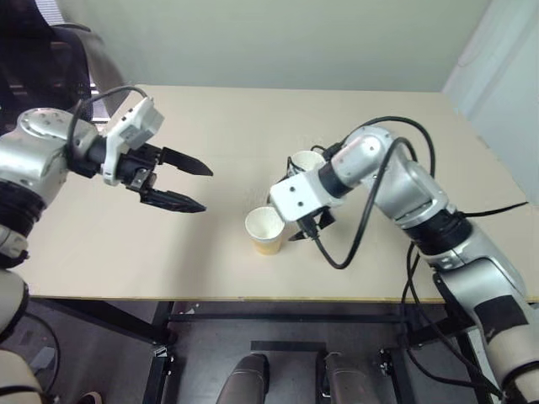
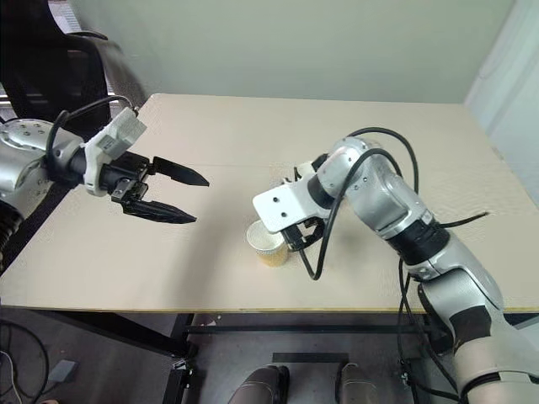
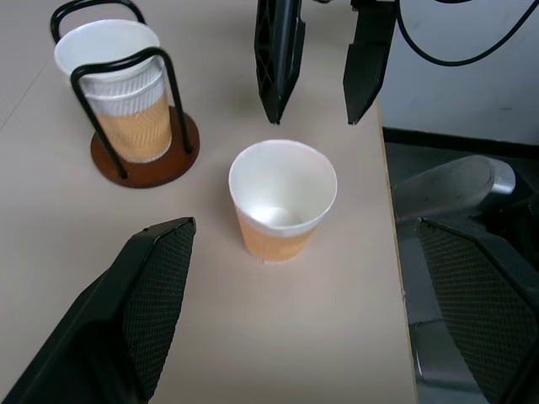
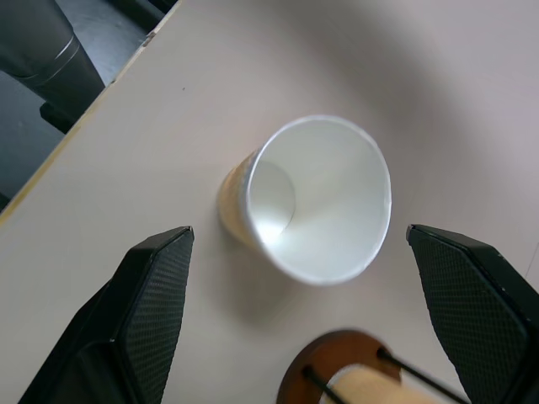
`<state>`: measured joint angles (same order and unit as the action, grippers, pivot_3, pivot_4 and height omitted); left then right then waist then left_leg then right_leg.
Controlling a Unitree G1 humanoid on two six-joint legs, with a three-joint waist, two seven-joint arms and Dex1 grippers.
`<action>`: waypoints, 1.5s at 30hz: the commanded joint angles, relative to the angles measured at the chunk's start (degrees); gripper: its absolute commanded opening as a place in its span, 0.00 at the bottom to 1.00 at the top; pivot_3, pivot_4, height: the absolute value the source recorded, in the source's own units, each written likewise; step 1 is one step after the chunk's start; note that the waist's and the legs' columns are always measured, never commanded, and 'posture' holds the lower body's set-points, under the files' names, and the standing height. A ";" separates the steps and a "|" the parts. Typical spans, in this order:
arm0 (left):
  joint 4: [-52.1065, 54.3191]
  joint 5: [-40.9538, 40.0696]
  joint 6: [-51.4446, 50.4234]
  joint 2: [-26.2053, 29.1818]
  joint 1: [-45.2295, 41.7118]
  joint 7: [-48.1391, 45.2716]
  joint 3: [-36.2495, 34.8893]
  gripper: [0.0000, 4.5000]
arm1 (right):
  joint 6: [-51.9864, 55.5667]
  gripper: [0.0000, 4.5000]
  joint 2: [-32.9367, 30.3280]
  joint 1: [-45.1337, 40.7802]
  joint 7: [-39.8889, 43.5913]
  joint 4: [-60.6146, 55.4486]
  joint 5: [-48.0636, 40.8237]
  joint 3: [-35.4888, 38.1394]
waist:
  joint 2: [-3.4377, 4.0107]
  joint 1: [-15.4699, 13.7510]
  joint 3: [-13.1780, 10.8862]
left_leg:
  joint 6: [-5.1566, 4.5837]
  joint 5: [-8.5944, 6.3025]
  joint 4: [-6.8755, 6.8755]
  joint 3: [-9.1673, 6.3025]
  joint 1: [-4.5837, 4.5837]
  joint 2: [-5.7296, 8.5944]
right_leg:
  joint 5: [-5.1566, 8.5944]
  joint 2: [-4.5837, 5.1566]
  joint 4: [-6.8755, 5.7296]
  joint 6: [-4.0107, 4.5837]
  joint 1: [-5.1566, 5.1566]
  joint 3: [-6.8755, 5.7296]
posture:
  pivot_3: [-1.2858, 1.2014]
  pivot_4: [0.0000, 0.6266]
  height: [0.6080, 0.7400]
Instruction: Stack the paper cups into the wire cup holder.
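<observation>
One loose paper cup point(image 1: 264, 229) stands upright near the table's front edge, white inside with a tan lower wall. Just behind it stands the wire cup holder point(image 3: 145, 164), a reddish-brown disc with black wire loops, and stacked paper cups point(image 3: 114, 80) sit inside it. My right gripper point(image 3: 313, 118) hangs open just above the loose cup, pointing down, with a finger on either side of the cup's rim point(image 4: 316, 198) and nothing held. To the left, my left gripper point(image 1: 206, 190) is held above the table, open and empty, pointing toward the cup.
The table's front edge point(image 1: 253, 299) runs close to the loose cup. A black cable point(image 1: 358, 240) loops down from my right forearm beside the cup. A dark chair point(image 1: 42, 59) stands off the table's far left corner.
</observation>
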<state>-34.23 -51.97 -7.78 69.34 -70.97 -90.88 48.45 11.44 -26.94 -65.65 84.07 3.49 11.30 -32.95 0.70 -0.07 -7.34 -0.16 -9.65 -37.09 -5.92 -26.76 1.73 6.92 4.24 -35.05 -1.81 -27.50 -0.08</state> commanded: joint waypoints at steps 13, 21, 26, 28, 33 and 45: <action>1.47 -1.02 1.74 2.60 1.46 -1.62 -2.20 1.00 | -8.03 0.91 -0.37 0.70 0.26 3.77 3.78 -2.49 | 0.00 -0.02 0.00 | 0.03 -0.03 -0.01 -0.02 -0.15 0.02 | -0.02 0.01 0.02 0.05 -0.11 0.00 | 0.52 0.24 1.00; 1.11 -0.94 1.20 1.90 1.30 -1.62 -3.32 1.00 | -10.58 0.91 2.25 1.08 -0.69 5.91 6.23 -4.40 | 0.00 0.05 0.00 | 0.06 -0.06 -0.01 -0.02 -0.16 0.01 | -0.02 0.01 0.02 0.05 -0.14 -0.01 | 0.52 0.24 1.00; 0.28 -1.69 0.28 1.20 1.89 -1.62 -5.36 1.00 | -11.85 0.79 3.58 1.58 -0.79 6.30 7.21 -5.20 | -0.01 0.03 0.00 | 0.06 -0.09 0.00 -0.02 -0.17 0.01 | -0.02 0.01 0.06 0.05 -0.14 -0.01 | 0.52 0.24 1.00; -2.08 -1.21 0.28 -0.48 1.45 -1.62 -7.26 1.00 | -12.39 0.64 4.05 1.66 -0.96 6.77 7.67 -5.44 | 0.00 0.01 0.00 | 0.09 -0.10 0.00 -0.02 -0.17 0.01 | -0.02 0.01 0.05 0.05 -0.14 -0.01 | 0.52 0.24 1.00; -6.60 1.57 0.53 -2.75 0.23 -1.62 -9.87 1.00 | -12.94 0.24 4.39 1.73 -0.67 7.08 8.03 -5.61 | -0.01 0.01 0.00 | 0.16 -0.11 0.00 -0.03 -0.15 0.01 | -0.07 0.02 0.03 0.13 -0.14 -0.01 | 0.52 0.24 1.00; 0.45 0.53 -2.73 -0.55 7.94 -1.62 -15.14 1.00 | -14.63 0.01 4.43 0.98 -0.19 8.64 7.71 -5.06 | -0.01 0.14 0.00 | 0.15 -0.12 0.02 -0.03 -0.16 0.00 | -0.07 0.00 0.06 0.13 -0.16 -0.02 | 0.52 0.24 1.00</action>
<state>-35.55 -50.62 -9.81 67.02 -63.12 -90.89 36.39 -2.31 -22.46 -63.59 83.83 12.82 19.47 -39.13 0.69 0.06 -7.34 -0.01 -9.77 -37.07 -5.95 -26.91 1.74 6.85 4.25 -34.99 -1.68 -27.65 -0.09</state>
